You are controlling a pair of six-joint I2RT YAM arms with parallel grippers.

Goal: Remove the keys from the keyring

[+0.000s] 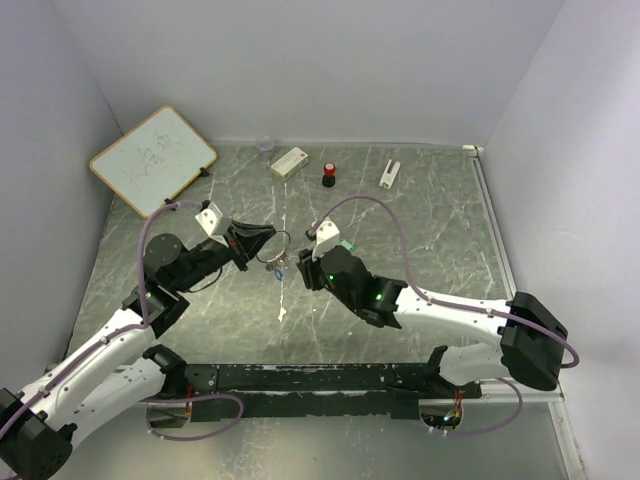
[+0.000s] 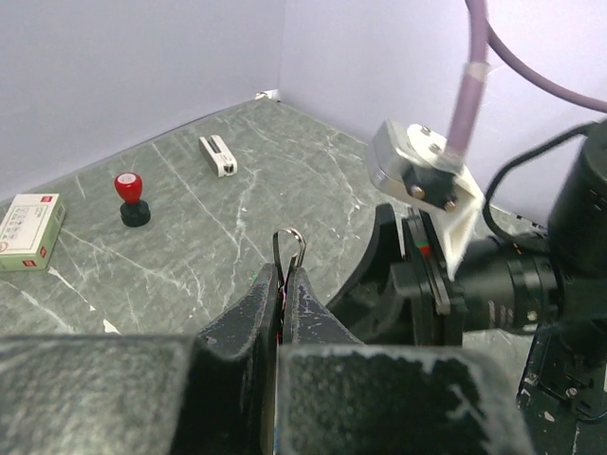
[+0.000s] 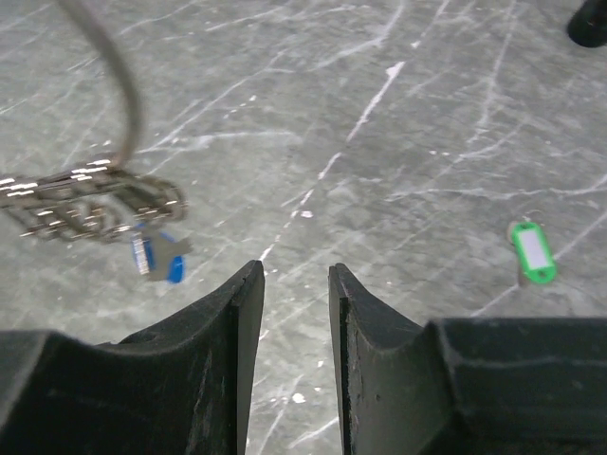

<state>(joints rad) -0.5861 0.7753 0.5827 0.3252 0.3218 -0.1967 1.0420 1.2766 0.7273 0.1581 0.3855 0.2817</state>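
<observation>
My left gripper (image 1: 262,240) is shut on the keyring (image 1: 279,244), a thin wire ring that sticks up between its tips (image 2: 282,275) in the left wrist view. A bunch of silvery keys (image 3: 95,199) hangs from the ring well above the table, and the blue-headed key (image 3: 156,258) is the lowest of them. A green key (image 3: 531,254) tag lies loose on the table, apart from the ring (image 3: 123,85). My right gripper (image 3: 296,275) is open and empty. It hovers just right of the hanging bunch (image 1: 272,264).
A whiteboard (image 1: 152,160) leans at the back left. Along the back wall stand a clear cup (image 1: 265,148), a white box (image 1: 289,162), a red-capped black knob (image 1: 329,175) and a white clip (image 1: 389,173). Purple cables loop over both wrists.
</observation>
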